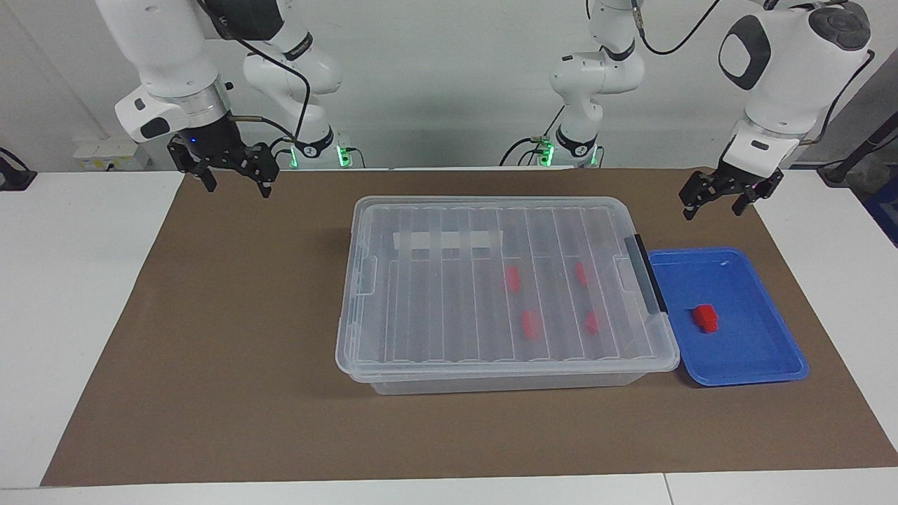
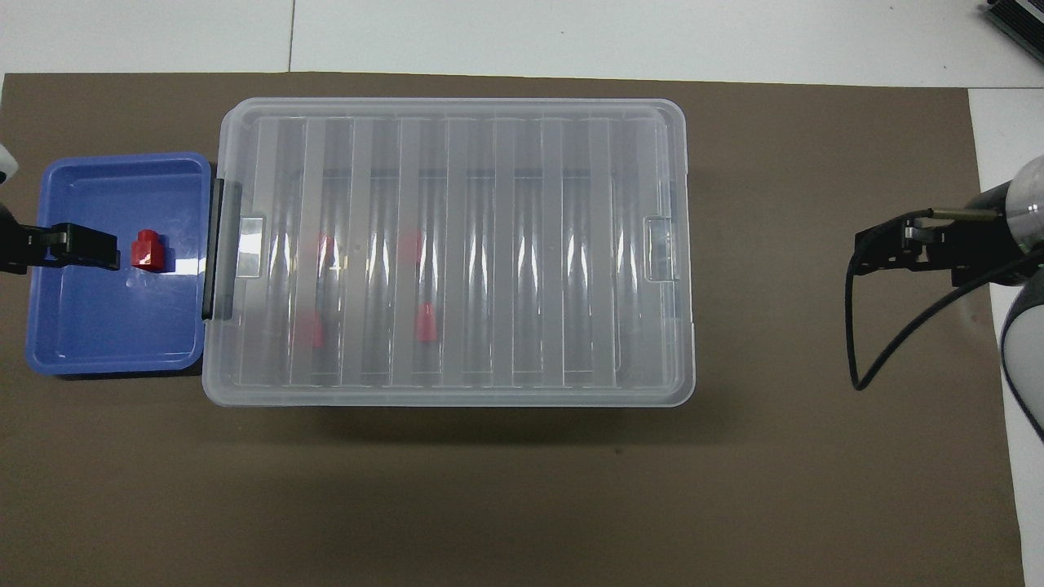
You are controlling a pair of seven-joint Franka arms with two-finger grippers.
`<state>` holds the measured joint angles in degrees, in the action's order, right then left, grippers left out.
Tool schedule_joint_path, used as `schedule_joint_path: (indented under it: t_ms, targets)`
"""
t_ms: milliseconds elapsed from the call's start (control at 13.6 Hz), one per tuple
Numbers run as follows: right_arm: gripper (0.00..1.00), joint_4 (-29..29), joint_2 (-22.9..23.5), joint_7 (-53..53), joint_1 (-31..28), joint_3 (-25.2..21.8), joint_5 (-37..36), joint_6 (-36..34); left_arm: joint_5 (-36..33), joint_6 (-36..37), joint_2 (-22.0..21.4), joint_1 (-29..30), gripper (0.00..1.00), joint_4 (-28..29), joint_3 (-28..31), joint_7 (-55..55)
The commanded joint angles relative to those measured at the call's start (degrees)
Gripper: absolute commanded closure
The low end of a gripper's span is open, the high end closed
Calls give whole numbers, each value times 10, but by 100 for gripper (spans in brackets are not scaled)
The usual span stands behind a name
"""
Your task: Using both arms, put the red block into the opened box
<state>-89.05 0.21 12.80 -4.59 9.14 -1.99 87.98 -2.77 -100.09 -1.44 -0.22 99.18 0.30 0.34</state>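
Observation:
One small red block (image 1: 706, 317) (image 2: 148, 250) lies in a shallow blue tray (image 1: 758, 365) (image 2: 98, 342) that sits beside the box at the left arm's end. The box (image 1: 421, 308) (image 2: 457, 130) is a large clear bin with its ribbed lid lying flat on it and a black clip (image 1: 649, 273) (image 2: 218, 249) at the tray end. Several more red blocks (image 1: 531, 324) (image 2: 424, 322) show through the lid. My left gripper (image 1: 712, 212) (image 2: 98, 249) hangs open, high over the tray and apart from the block. My right gripper (image 1: 238, 189) (image 2: 864, 249) hangs open over the mat, well clear of the box.
A brown mat (image 1: 210, 351) (image 2: 816, 448) covers the middle of the white table (image 1: 70, 280). Bare mat lies between the box and the right gripper, and along the box's side farther from the robots.

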Motion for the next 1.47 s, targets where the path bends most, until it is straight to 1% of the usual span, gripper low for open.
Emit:
schedule_joint_path:
  t_ms: [0,1029,1103,1250,1397]
  targets:
    - [0,-17,-14,1,-4,3,10,13,0,6,-12,3,0,9,-1,-4]
    - [0,-19,-13,7,-8,2,11,14,0,6,-12,3,0,9,-1,-4]
    - [0,-22,-13,9,-6,2,11,19,0,6,-12,3,0,9,-1,-4]
    - [0,-55,-23,14,-4,3,12,70,0,6,-12,3,0,9,-2,-4]
    - [1,-76,-24,16,-3,3,12,104,0,6,-12,3,0,9,-2,-4]
